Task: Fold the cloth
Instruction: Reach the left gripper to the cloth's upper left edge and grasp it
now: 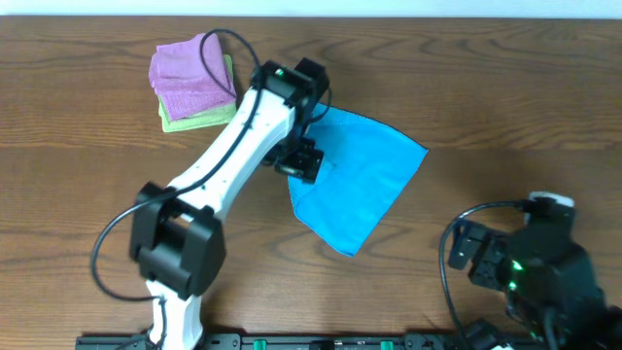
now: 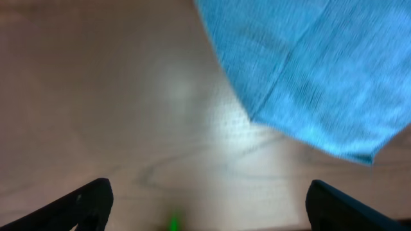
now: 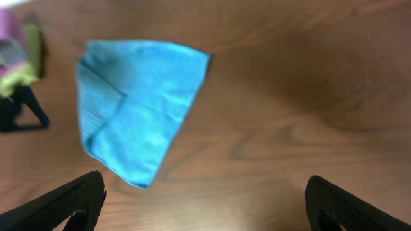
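The sky-blue cloth (image 1: pixel 360 180) lies folded on the wooden table, near the middle. It also shows in the left wrist view (image 2: pixel 314 77) at the upper right and in the right wrist view (image 3: pixel 138 102) at the upper left. My left gripper (image 1: pixel 299 160) hovers at the cloth's left edge; its jaws (image 2: pixel 205 205) are open and empty over bare wood. My right gripper (image 1: pixel 476 255) is high above the front right, apart from the cloth; its jaws (image 3: pixel 205 202) are open and empty.
A pink folded cloth (image 1: pixel 190 73) lies on a light green folded cloth (image 1: pixel 199 119) at the back left, close behind the left arm. Both show at the left edge of the right wrist view (image 3: pixel 16 45). The table's front edge holds the arm bases.
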